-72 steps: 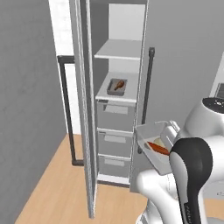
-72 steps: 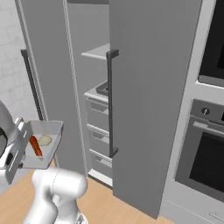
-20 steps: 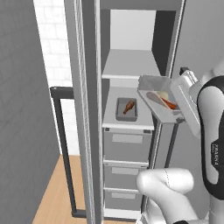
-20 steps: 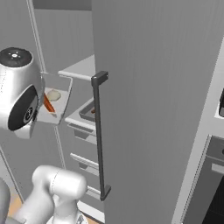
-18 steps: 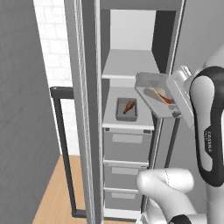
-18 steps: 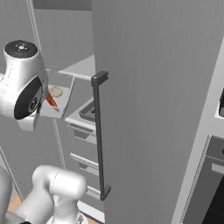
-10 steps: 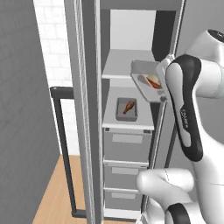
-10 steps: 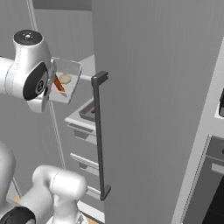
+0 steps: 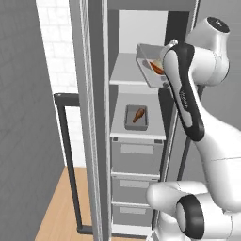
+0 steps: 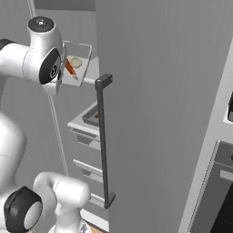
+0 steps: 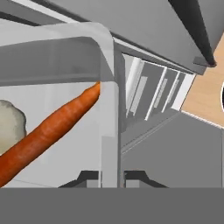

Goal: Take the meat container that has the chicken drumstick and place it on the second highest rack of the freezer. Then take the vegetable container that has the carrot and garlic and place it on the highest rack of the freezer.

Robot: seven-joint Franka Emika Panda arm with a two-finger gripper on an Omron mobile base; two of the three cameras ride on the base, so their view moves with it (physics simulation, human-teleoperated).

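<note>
The vegetable container hangs tilted in the air at the front right of the freezer's highest rack. My gripper is shut on the container's near wall. Inside lie the orange carrot and the pale garlic, also visible as carrot and garlic from the right. The meat container with the chicken drumstick rests on the second highest rack, one level below.
The freezer's open door stands edge-on at the left, with a dark bar handle beside it. Grey drawers sit under the racks. The other door and its handle stand at the right, a wall oven beyond.
My arm has lifted the vegetable container upward and inward, from beside the second rack to the level of the top rack. The meat container has not moved.
</note>
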